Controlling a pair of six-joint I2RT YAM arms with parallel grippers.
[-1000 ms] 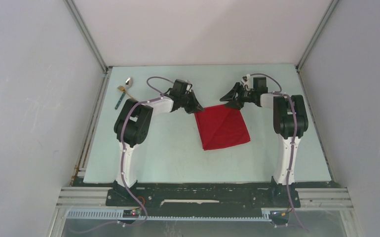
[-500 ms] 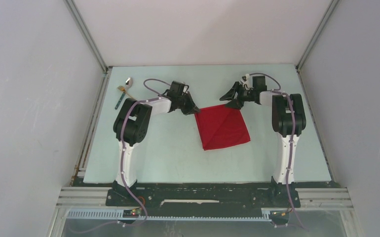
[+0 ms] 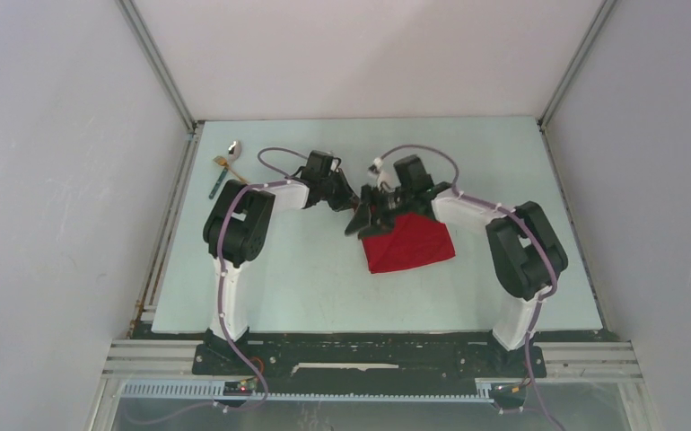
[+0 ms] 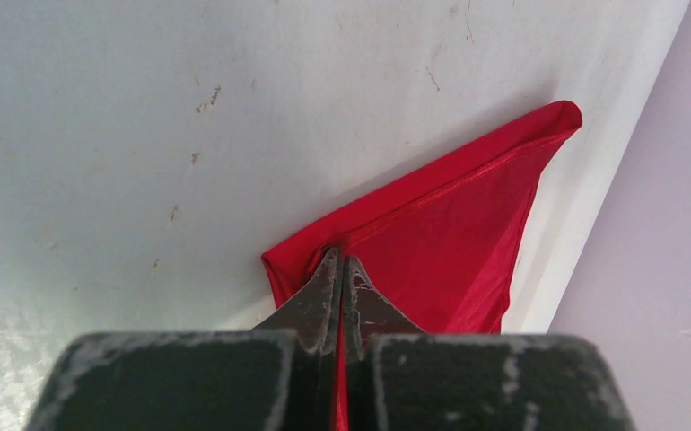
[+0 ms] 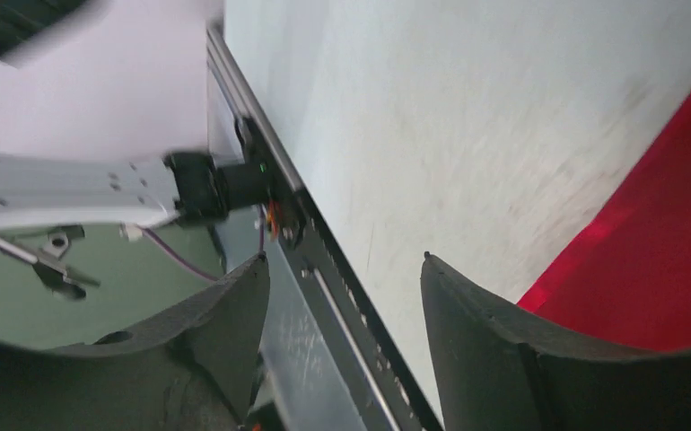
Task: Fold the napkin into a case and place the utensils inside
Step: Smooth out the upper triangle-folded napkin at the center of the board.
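The red napkin [image 3: 409, 242] lies folded at mid table; its far part is hidden under the right arm. My left gripper [image 3: 354, 203] is shut on the napkin's left far corner [image 4: 396, 242], with red cloth pinched between its fingers. My right gripper [image 3: 364, 218] is open and empty, its jaws wide apart, well above the napkin's left edge [image 5: 656, 260] and close beside the left gripper. The utensils lie at the far left: a silver spoon [image 3: 232, 147], a gold fork [image 3: 224, 162] and a teal-handled piece [image 3: 214, 183].
The table's left edge rail [image 3: 170, 215] runs beside the utensils. The front frame rail [image 5: 324, 296] shows in the right wrist view. Grey walls enclose the table on three sides.
My right arm swung from the napkin's far right corner across to the left, over the cloth, ending beside the left gripper. The left gripper stayed shut on its corner.
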